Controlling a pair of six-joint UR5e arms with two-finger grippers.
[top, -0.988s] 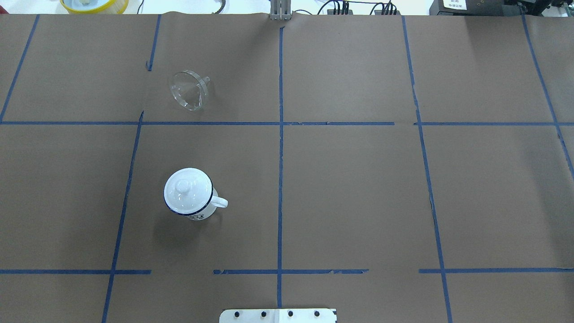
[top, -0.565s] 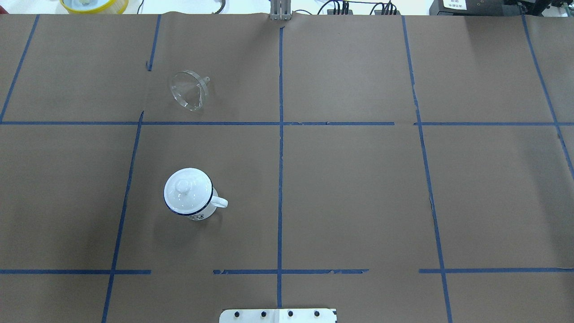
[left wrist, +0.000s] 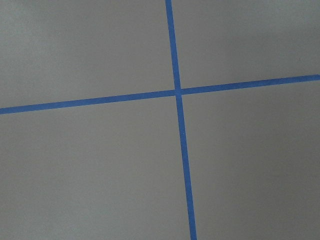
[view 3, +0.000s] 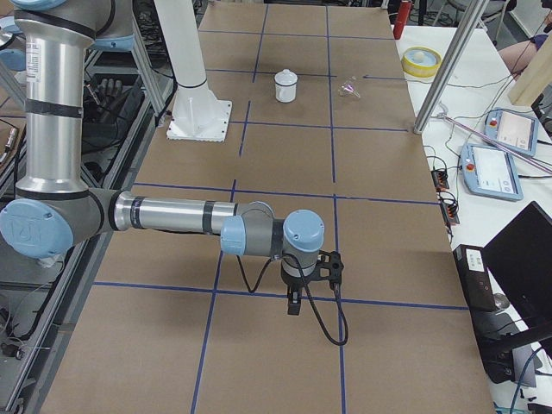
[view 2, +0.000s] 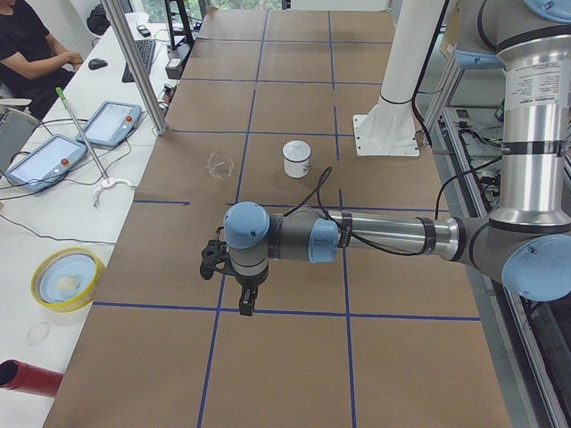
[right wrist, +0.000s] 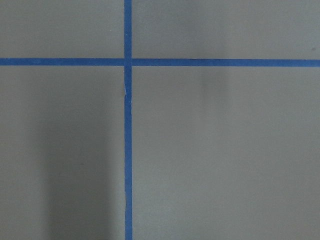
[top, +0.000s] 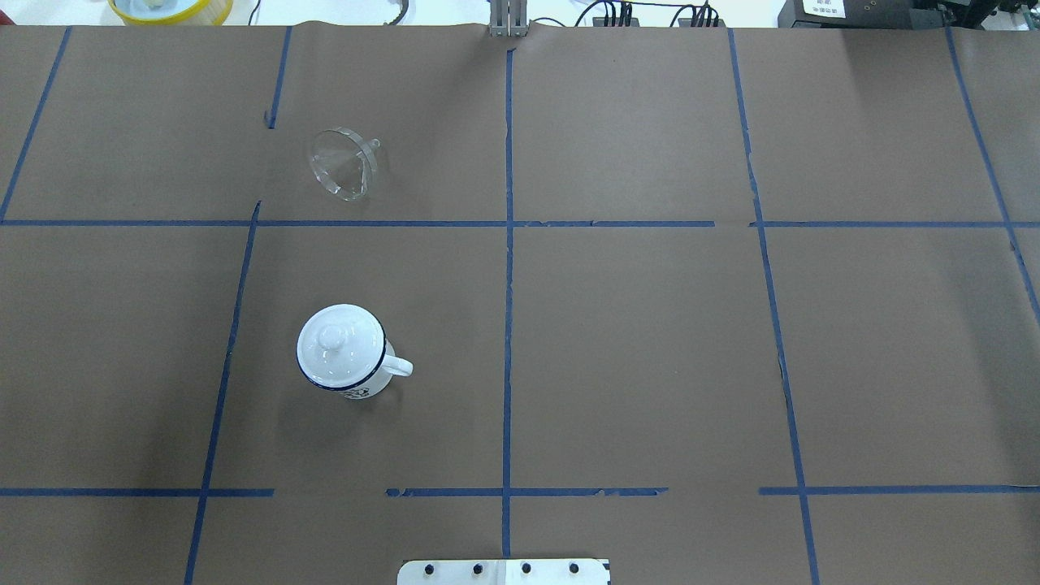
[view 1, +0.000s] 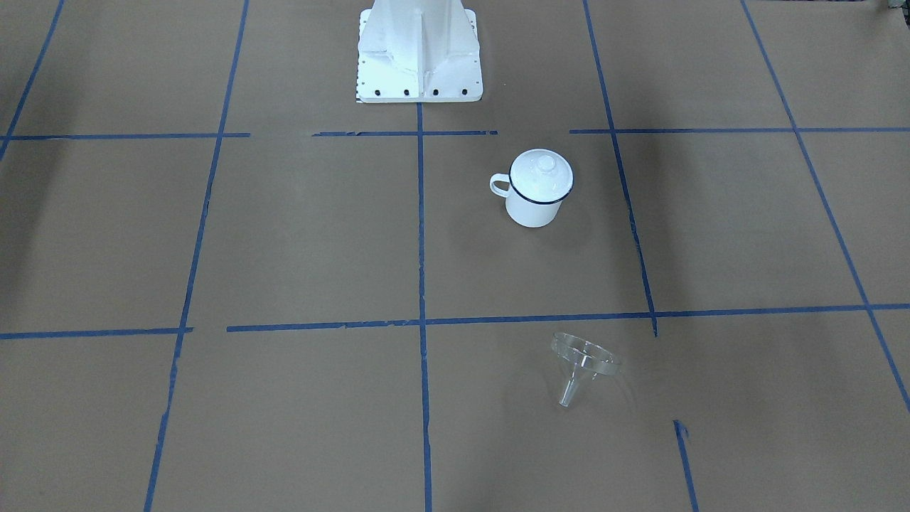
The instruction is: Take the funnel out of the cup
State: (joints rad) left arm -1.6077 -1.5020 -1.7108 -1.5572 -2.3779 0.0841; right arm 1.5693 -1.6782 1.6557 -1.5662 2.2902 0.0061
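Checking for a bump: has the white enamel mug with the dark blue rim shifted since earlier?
No. The white enamel mug keeps its place right of the blue tape line.

One funnel [top: 343,162], one cup [view 1: 532,210], one lid [view 1: 542,176], and two robot arms [view 2: 384,239] [view 3: 172,214] show.

Brown table [top: 650,341], blue grid
The table is plain brown, crossed by blue tape lines [top: 508,325]; the cup [view 1: 530,210] is white with a dark blue rim; the funnel [top: 342,165] is clear

Two blue tape lines [right wrist: 127,150] cross toward the upper left; brown paper [right wrist: 225,160] fills the rest.
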